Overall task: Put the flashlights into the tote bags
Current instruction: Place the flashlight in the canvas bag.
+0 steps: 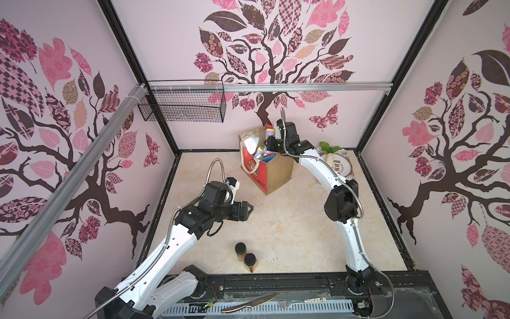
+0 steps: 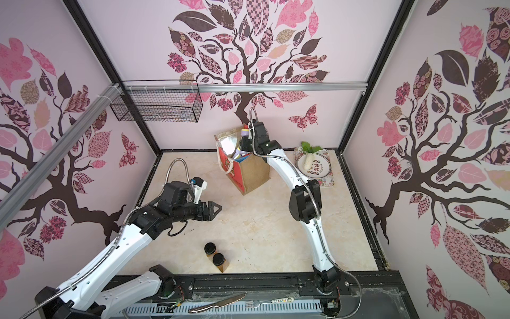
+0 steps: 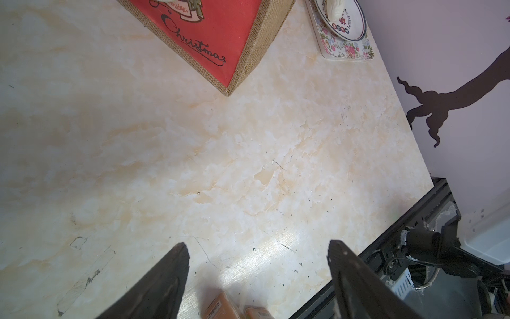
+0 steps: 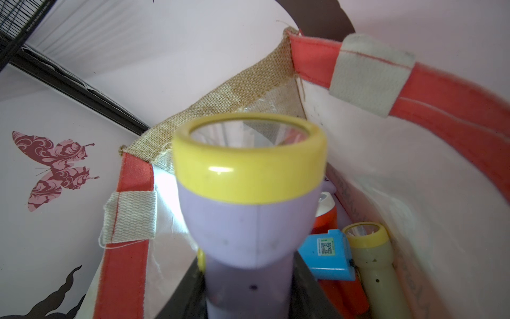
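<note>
Right fingers [image 4: 302,287] clamped on the handle of the lilac flashlight [image 4: 248,221]. We see that best in the right wrist view; top views show just the head beside the wrist. Long axis runs across the fingers, yellow-ringed head pointing up. Left fingers [image 3: 165,284] apart, nothing between.

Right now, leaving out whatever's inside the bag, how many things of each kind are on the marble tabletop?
Tote bag: 1
Brown jars with black lids: 2
Plate: 1
Floral tray under the plate: 1
White radish with green leaves, on the plate: 1
Total: 6
</note>
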